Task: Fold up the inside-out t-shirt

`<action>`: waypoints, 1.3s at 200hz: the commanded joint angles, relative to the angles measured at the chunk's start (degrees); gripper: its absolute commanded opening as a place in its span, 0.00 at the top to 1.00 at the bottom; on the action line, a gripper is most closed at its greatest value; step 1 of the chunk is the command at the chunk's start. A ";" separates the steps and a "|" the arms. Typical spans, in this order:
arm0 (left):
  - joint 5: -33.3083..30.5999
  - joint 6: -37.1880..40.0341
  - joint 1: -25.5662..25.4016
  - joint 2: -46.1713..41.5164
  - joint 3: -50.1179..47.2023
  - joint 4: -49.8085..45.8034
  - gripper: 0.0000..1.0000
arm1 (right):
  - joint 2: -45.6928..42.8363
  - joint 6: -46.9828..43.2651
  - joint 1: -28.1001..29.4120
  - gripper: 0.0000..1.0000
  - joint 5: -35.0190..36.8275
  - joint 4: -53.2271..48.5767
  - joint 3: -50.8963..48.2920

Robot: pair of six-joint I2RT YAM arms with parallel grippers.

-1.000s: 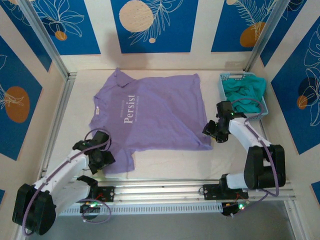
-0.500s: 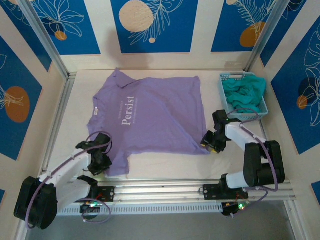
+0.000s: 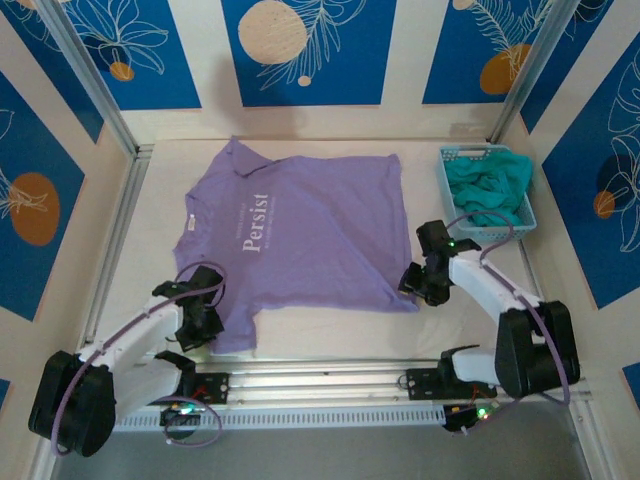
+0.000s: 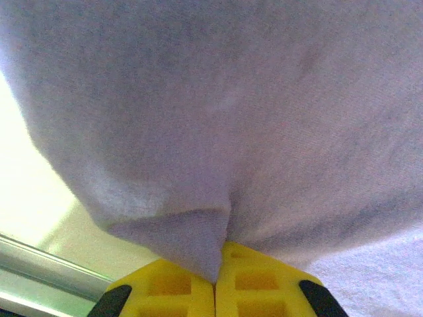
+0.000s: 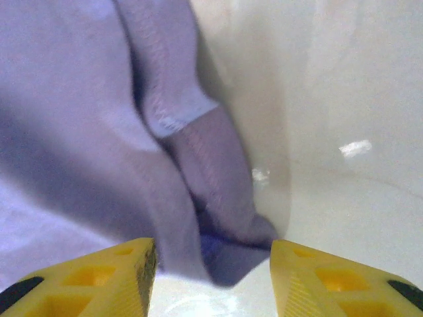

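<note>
One lavender t-shirt (image 3: 310, 230), one teal garment (image 3: 488, 185), one light-blue basket (image 3: 470, 152), one worktop (image 3: 330, 325), and two arms: left arm (image 3: 130, 342), right arm (image 3: 485, 285).

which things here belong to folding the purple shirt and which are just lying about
Job in hand: lavender t-shirt, spread out; left fingers, shut on its near-left corner; right fingers, open around its hem corner.
Lying about: blue basket; teal garment inside it.
</note>
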 commanded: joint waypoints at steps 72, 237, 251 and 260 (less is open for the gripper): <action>6.12 1.55 -0.41 0.90 -0.54 16.21 1.00 | 3.42 6.85 4.74 0.50 3.55 -1.00 -2.36; 2.11 3.91 0.82 -7.33 1.55 12.13 1.00 | 3.57 -1.21 2.18 0.94 5.87 0.09 2.81; -0.44 5.65 1.66 -10.23 4.12 10.51 1.00 | -0.26 -2.87 2.06 0.96 4.81 -0.37 5.06; -2.76 6.91 2.03 -12.41 6.43 9.68 1.00 | -2.61 -4.34 1.97 0.97 3.57 -0.14 6.98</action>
